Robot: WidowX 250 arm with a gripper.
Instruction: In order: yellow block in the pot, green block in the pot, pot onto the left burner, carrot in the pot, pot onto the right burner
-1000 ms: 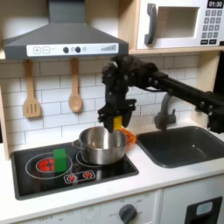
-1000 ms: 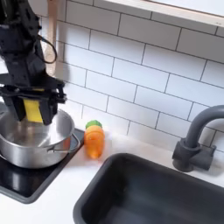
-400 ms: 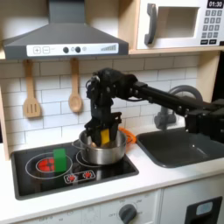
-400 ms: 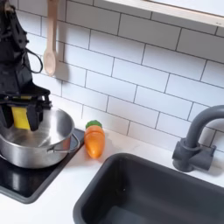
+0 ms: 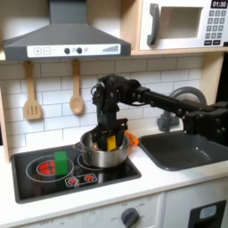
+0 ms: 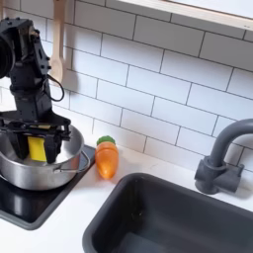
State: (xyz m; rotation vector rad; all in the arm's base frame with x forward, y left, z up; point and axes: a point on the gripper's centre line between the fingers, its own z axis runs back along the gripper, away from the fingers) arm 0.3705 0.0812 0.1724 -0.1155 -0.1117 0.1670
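Note:
The silver pot sits on the right burner, which it hides, in the first exterior view. My gripper reaches down into the pot's mouth, shut on the yellow block, which hangs between the fingers just inside the rim. The green block stands on the left burner. The orange carrot lies on the counter right beside the pot, between it and the sink.
A dark sink with a grey faucet lies to the right in both exterior views. A spatula and wooden spoon hang on the tiled wall under the hood.
The gripper came down and to the first exterior view's left, from above the pot into its mouth, carrying the yellow block. Pot, green block and carrot stayed put.

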